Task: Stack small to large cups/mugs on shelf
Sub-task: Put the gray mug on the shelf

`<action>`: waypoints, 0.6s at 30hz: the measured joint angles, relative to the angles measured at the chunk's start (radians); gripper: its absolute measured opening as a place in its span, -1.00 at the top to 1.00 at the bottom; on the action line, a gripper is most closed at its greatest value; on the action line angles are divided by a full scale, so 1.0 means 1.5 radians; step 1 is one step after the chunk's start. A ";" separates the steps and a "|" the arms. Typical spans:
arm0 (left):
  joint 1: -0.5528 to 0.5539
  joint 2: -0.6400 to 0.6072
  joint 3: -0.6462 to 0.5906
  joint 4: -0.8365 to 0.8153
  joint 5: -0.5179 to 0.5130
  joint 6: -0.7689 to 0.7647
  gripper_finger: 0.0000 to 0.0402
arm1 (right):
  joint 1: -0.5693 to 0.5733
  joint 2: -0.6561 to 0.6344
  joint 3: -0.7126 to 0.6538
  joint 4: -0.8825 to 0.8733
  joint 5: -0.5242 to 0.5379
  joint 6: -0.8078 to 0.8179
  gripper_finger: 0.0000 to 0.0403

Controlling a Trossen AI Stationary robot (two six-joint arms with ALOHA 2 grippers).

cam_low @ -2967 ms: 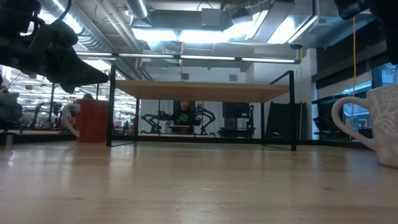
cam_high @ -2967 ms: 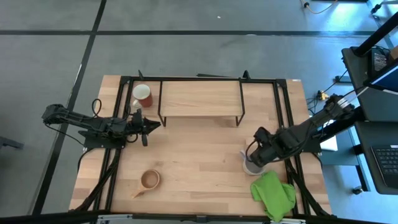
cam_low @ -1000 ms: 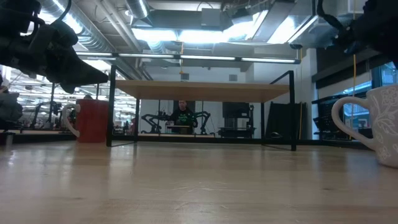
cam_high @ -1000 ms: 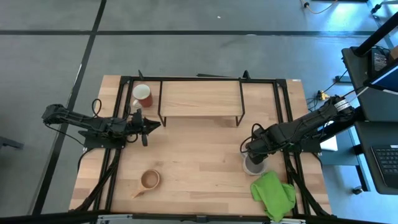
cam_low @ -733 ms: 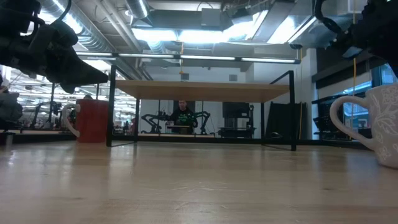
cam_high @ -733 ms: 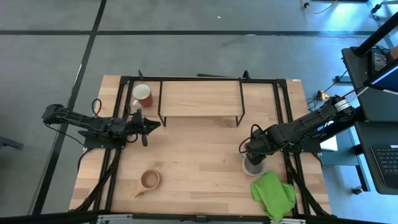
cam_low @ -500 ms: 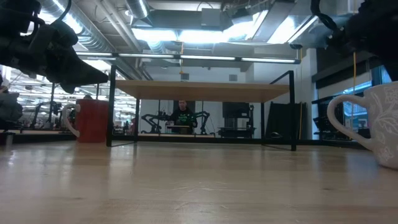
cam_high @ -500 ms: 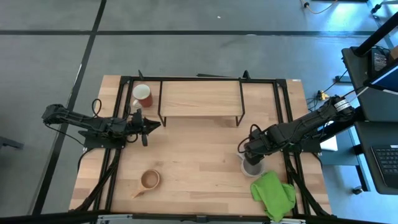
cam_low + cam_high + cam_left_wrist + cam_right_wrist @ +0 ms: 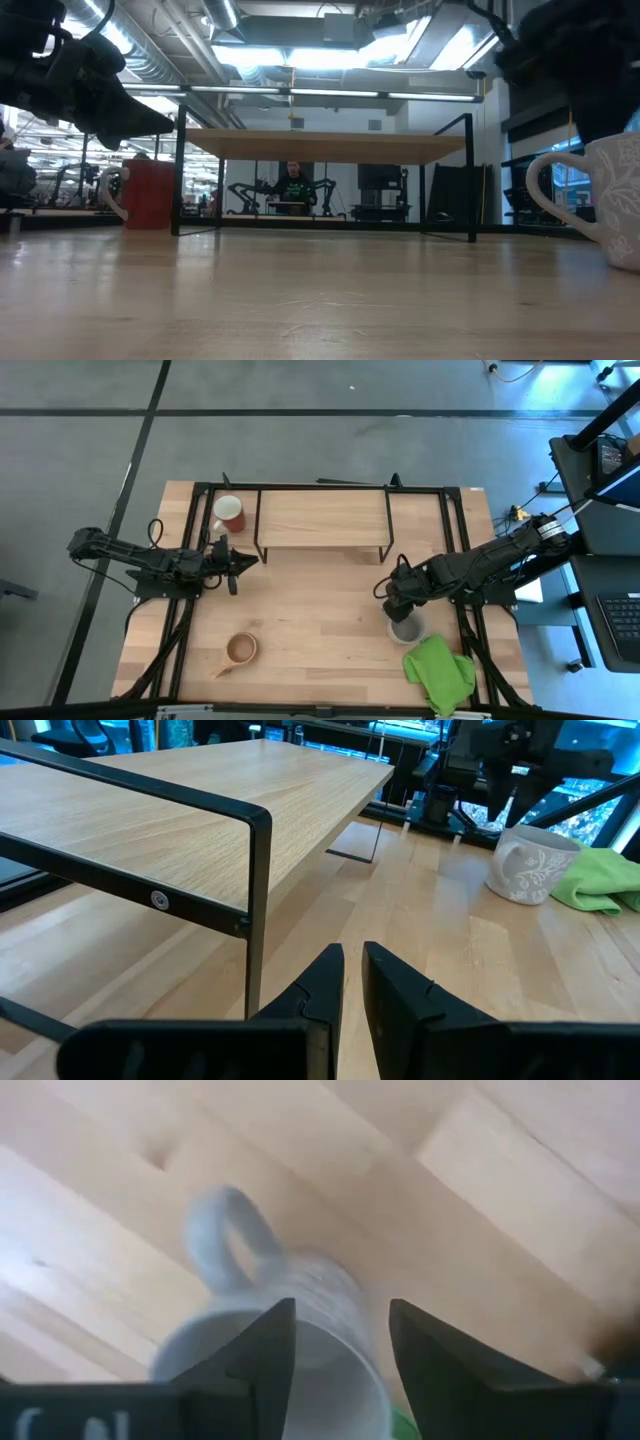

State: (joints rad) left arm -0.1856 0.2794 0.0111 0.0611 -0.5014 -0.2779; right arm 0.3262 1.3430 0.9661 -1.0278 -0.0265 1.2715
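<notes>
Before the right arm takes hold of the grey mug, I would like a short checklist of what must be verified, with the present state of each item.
1. Right gripper jaws open: ok, a wide gap shows in the right wrist view.
2. Right gripper above the grey mug: ok, mug rim and handle lie just beyond the jaws.
3. Grey mug upright on the table: ok, low view shows it standing.
4. Jaws already gripping the mug: not ok, no contact visible.
5. Shelf top free for placing: ok, nothing on it.
6. Left gripper out of the way: ok, it waits near the red mug, jaws nearly closed.
</notes>
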 joint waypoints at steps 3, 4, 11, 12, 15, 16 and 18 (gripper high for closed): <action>0.000 0.000 0.000 0.000 0.000 0.000 0.82 | -0.027 0.000 0.000 0.040 -0.001 -0.032 0.18; 0.000 0.000 0.000 0.000 0.000 0.000 0.82 | -0.036 0.000 0.000 0.049 0.000 -0.036 0.18; 0.000 0.000 0.000 0.000 0.000 0.000 0.82 | -0.074 0.000 0.000 0.047 0.020 -0.070 0.36; 0.000 0.000 0.000 0.000 0.000 0.000 0.82 | -0.077 0.000 0.000 0.041 0.025 -0.071 0.40; 0.000 0.000 0.000 0.000 0.000 0.000 0.82 | -0.081 0.000 -0.012 0.040 0.031 -0.071 0.58; 0.000 0.000 0.000 0.000 0.000 0.000 0.82 | -0.081 0.000 -0.018 0.040 0.027 -0.071 0.65; 0.000 0.000 0.000 0.000 0.000 0.000 0.82 | -0.081 0.000 -0.033 0.052 0.003 -0.071 0.80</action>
State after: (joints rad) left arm -0.1856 0.2790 0.0113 0.0612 -0.5014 -0.2779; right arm 0.2047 1.3436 0.9165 -0.9492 -0.0222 1.1656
